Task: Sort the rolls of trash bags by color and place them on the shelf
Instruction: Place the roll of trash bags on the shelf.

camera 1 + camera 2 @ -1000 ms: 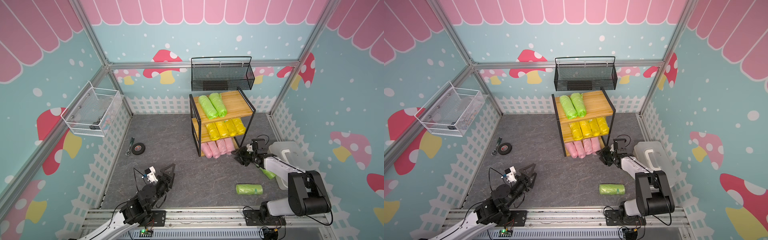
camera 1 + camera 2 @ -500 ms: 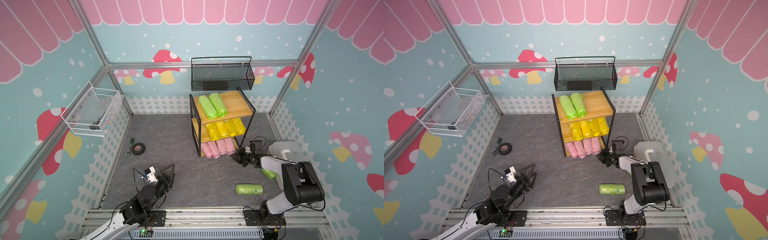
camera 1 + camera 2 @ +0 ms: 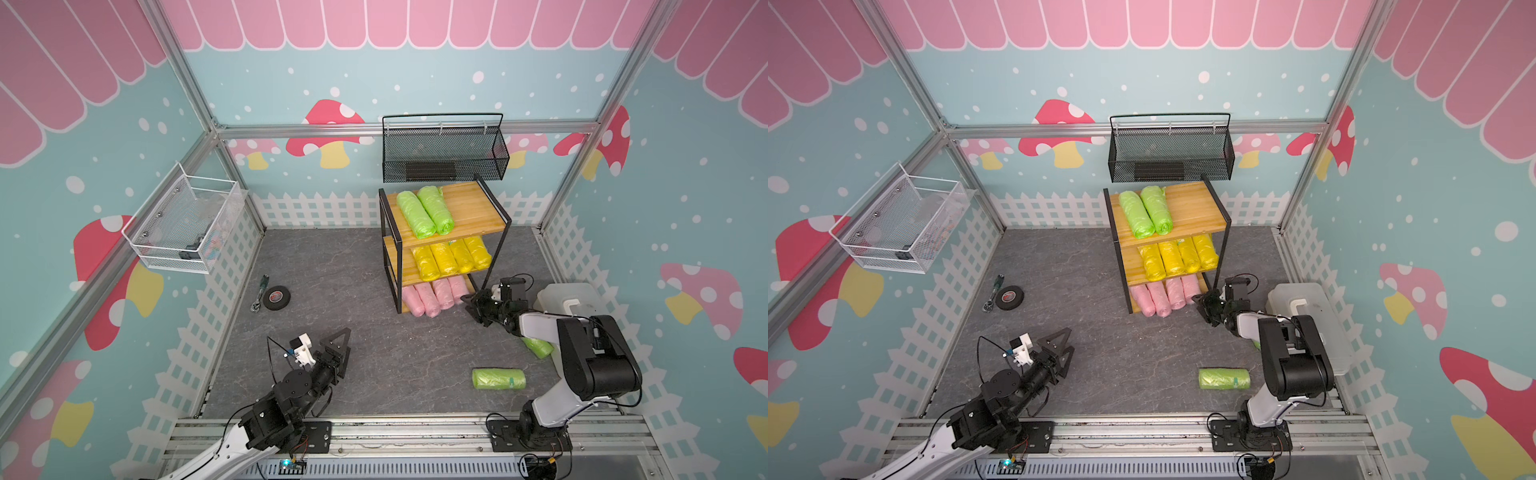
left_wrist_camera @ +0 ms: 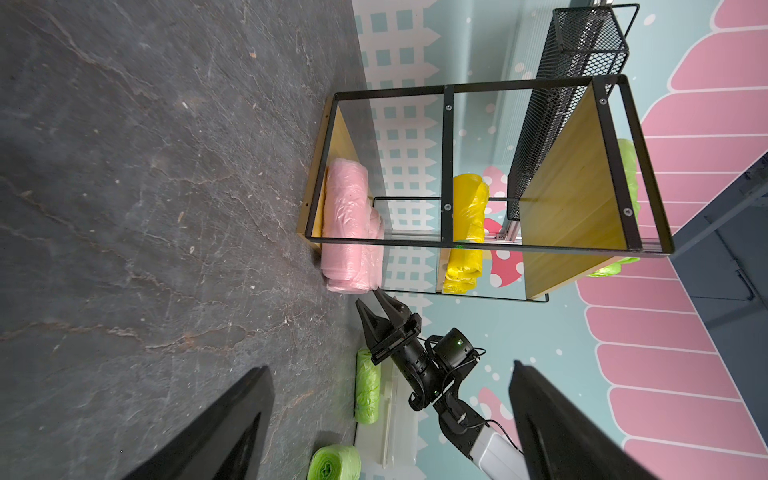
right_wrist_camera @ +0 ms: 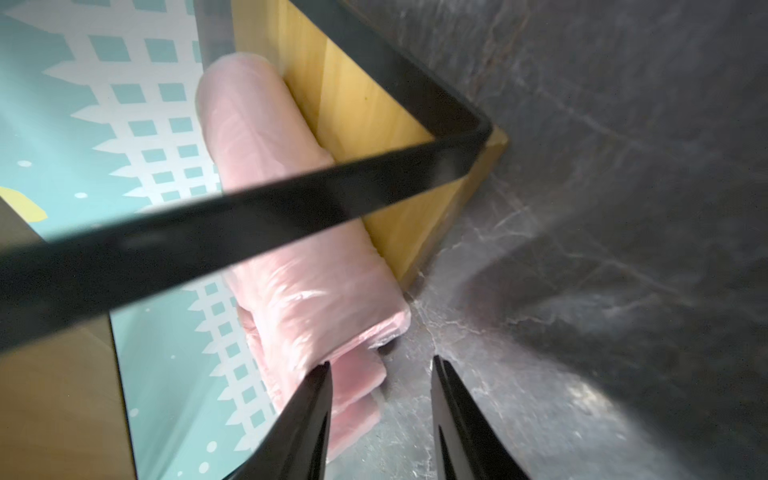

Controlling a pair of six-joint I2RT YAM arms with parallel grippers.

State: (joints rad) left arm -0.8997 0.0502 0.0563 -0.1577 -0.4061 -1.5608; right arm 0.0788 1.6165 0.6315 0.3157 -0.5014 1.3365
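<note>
Right gripper [image 5: 380, 361], jaws part-spread, empty, at the pale pink crinkly plastic roll [image 5: 324, 307].
It overhangs the bottom tier of the black-framed wooden shelf [image 3: 469, 208], my one o'clock; backing out, I could snag it off.

Behind the right gripper [image 3: 470, 306], a lime green roll [image 3: 539, 348] sits mostly under the arm [image 3: 538, 325] (one end shows); ahead, a blurred shelf bar [image 5: 249, 220] seemingly masks the pink roll [image 5: 266, 137].
</note>
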